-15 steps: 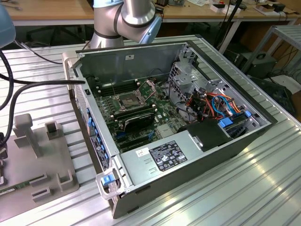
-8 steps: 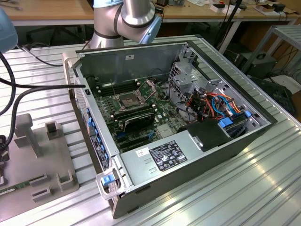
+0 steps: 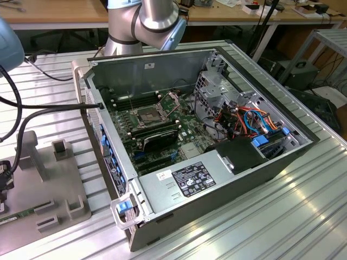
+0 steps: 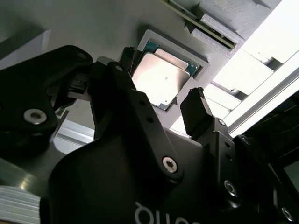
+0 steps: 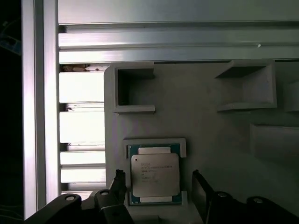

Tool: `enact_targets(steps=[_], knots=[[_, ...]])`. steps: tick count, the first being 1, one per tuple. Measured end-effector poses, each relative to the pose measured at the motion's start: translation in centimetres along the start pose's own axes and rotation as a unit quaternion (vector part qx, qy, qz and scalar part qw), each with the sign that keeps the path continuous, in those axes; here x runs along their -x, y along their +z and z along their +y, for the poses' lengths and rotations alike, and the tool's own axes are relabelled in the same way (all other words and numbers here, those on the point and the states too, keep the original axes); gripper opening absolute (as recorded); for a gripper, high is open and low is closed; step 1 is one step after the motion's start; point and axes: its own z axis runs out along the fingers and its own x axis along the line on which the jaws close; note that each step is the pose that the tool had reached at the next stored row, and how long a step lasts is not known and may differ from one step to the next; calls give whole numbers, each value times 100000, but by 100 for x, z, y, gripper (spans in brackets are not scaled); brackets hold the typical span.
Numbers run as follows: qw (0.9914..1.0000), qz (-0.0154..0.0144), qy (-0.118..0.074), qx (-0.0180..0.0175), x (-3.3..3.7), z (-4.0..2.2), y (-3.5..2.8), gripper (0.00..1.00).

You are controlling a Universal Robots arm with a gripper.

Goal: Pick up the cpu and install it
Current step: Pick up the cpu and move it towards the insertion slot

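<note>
I see the small flat square cpu (image 5: 155,175) with its silvery-tan metal face and green edging lying face up in a shallow raised square pocket (image 5: 182,145) of the pale grey plastic fixture plate (image 5: 196,121). In both wrist views it sits flat and square in that pocket.

My black two-fingered gripper (image 5: 158,182) hangs right over the chip with its fingers (image 5: 201,193) spread apart, one on each side of the pocket. Neither finger touches the cpu, and nothing is held between them. I cannot tell how far above the plate the tips are.

In the second wrist view the cpu (image 4: 161,77) shows between the same spread fingers (image 4: 198,109) of the gripper (image 4: 161,74), with the pocket's rim (image 4: 149,37) framing it.

In the exterior view the fixture plate (image 3: 27,189) lies on the ribbed aluminium table (image 3: 244,227), on the exterior view's left of the open grey metal computer case (image 3: 157,70). The case lies on its side with its green motherboard (image 3: 187,127) exposed. On the board, the dark-centred square metal-framed socket (image 3: 148,114) lies close beside the long black memory sticks (image 3: 157,132). A silver power supply box (image 3: 179,184) fills the near end of the case. The silver and blue arm (image 3: 146,19) rises behind the case.
</note>
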Motion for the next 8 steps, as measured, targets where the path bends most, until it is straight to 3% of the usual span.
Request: enact_targets(steps=[8], knots=[[100000,-9,0,4,0,-1,28,68]])
